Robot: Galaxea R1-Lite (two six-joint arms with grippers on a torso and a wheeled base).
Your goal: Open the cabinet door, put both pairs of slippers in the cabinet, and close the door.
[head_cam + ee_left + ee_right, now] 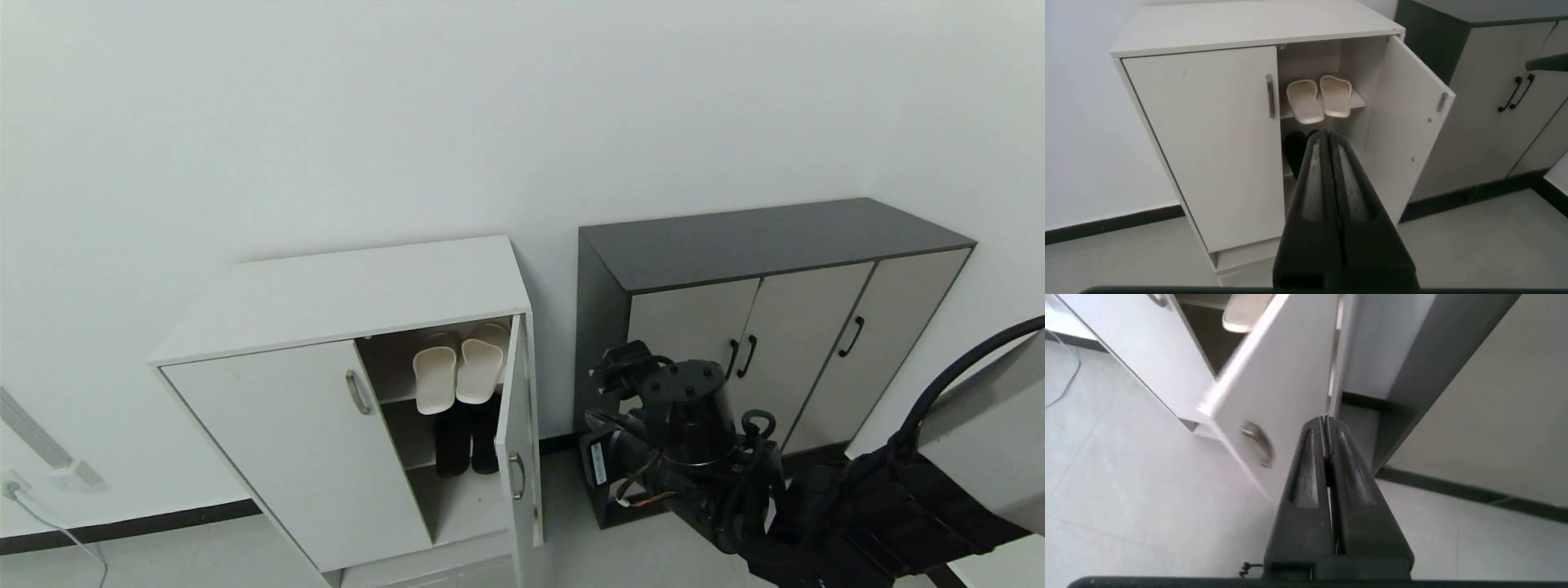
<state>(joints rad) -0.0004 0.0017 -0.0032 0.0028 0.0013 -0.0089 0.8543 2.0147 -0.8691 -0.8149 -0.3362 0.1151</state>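
As the door (1409,122) hangs open, slippers (437,380) sit shelved — 2 pairs.

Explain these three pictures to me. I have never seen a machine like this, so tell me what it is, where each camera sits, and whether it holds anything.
This is a wheeled robot with two arms, each ending in a two-fingered end effector. The wide picture comes from a camera on its head, looking down at a white cabinet beside a dark cabinet. The black machinery at the lower right is its right arm. The other two pictures come from cameras on the wrists, looking along the left end effector and the right end effector. Both are shut and hold nothing. The white cabinet's right door stands open. Inside, white slippers lie on the upper shelf, and a black pair stands on the shelf below.
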